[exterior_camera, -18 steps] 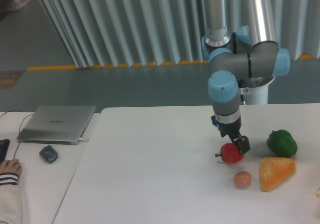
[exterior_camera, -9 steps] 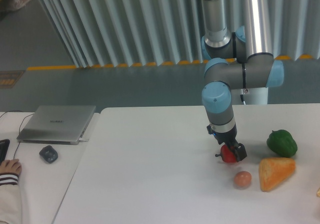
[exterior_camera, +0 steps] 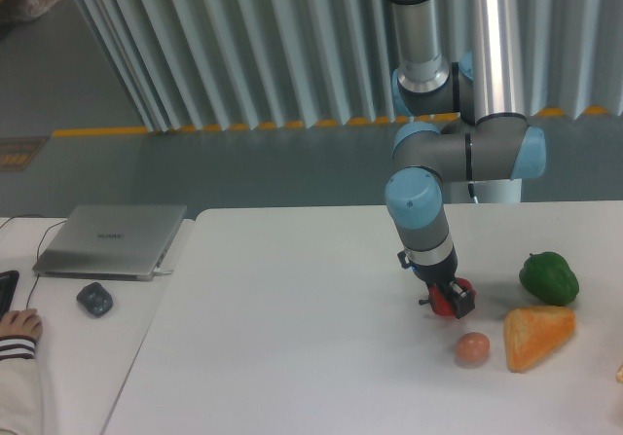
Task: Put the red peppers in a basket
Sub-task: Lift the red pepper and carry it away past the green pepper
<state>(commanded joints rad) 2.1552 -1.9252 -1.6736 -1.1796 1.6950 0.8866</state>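
The gripper (exterior_camera: 454, 297) sits low over the table (exterior_camera: 292, 338), right of centre in the frame, and its dark fingers cover most of the red pepper (exterior_camera: 446, 304); only a red sliver on the left and a bit at the upper right show, plus a small dark stem poking left. The fingers look closed around the pepper, one on either side, though the contact itself is too small and dark to make out clearly. Whether the pepper rests on the table or is just off it cannot be told.

No basket shows in the frame. At the far right edge, low down, a small pale scrap is cut off and cannot be identified.

Just below and right of the pepper lies a pinkish-tan ball (exterior_camera: 473, 347), apart from it. Right of the ball is an orange wedge (exterior_camera: 536, 335), near the ball but not touching. Above the wedge sits a green pepper (exterior_camera: 548, 277), just beside it. These three crowd the lower right side of the pepper; the left side of the table is bare white.

The arm (exterior_camera: 458, 153) rises from behind the table's far edge, its elbow bent above the gripper.

On a second table at lower left are a closed laptop (exterior_camera: 112, 240), a dark mouse (exterior_camera: 94, 299), and a person's hand (exterior_camera: 18, 326) with a sleeve, cut off by the left edge
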